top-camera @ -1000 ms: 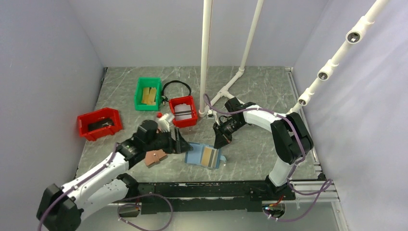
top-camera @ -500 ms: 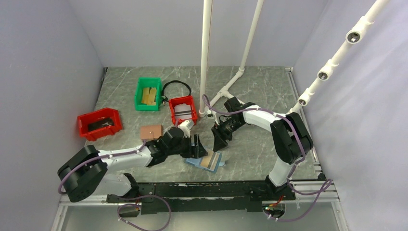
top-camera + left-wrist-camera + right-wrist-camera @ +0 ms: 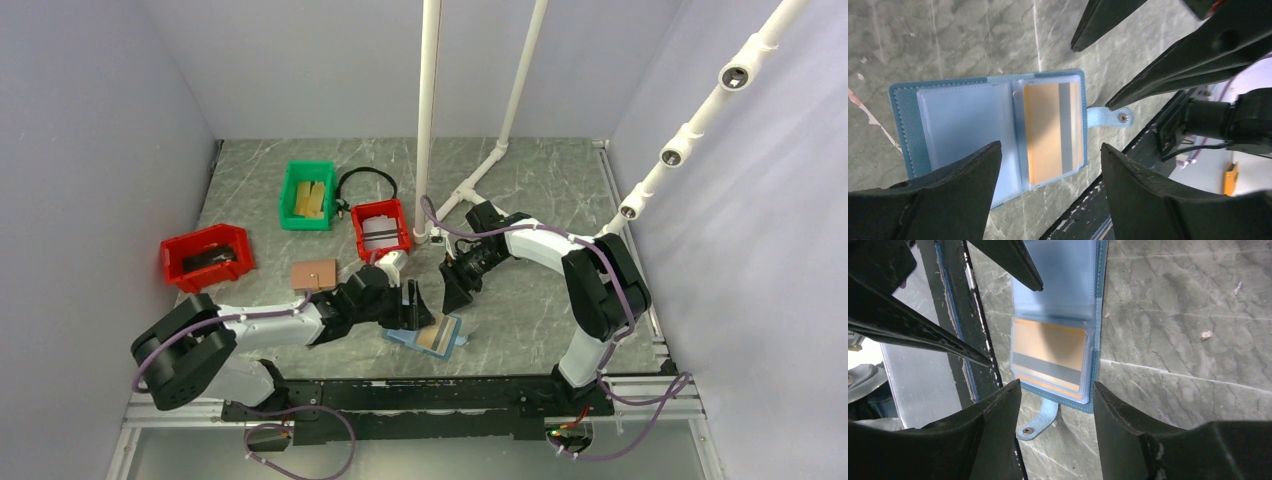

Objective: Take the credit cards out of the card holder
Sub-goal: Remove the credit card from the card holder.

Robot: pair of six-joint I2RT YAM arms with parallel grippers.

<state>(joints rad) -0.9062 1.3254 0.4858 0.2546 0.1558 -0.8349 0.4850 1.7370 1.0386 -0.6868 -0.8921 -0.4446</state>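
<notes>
The blue card holder [image 3: 968, 125] lies open on the marble table [image 3: 540, 180] near the front edge, its snap tab [image 3: 1040, 419] pointing out. A gold-tan credit card [image 3: 1048, 131] with a grey stripe sits in its clear right-hand pocket, and the same credit card [image 3: 1049, 354] shows in the right wrist view. My left gripper [image 3: 411, 300] hovers open just above the card holder [image 3: 425, 337], fingers straddling the card side. My right gripper [image 3: 455, 290] stands open a little behind it, over the tab edge. Neither gripper holds anything.
A brown wallet [image 3: 314, 274] lies behind the left arm. At the back are a red bin [image 3: 207, 256], a green bin [image 3: 308, 195] holding tan cards, a smaller red bin [image 3: 381, 228] and a black cable loop [image 3: 366, 180]. White pipes [image 3: 428, 120] rise behind the right arm.
My left arm has swung right and lowered its open gripper over the card holder. The right gripper has opened. The brown wallet now lies farther back on the table.
</notes>
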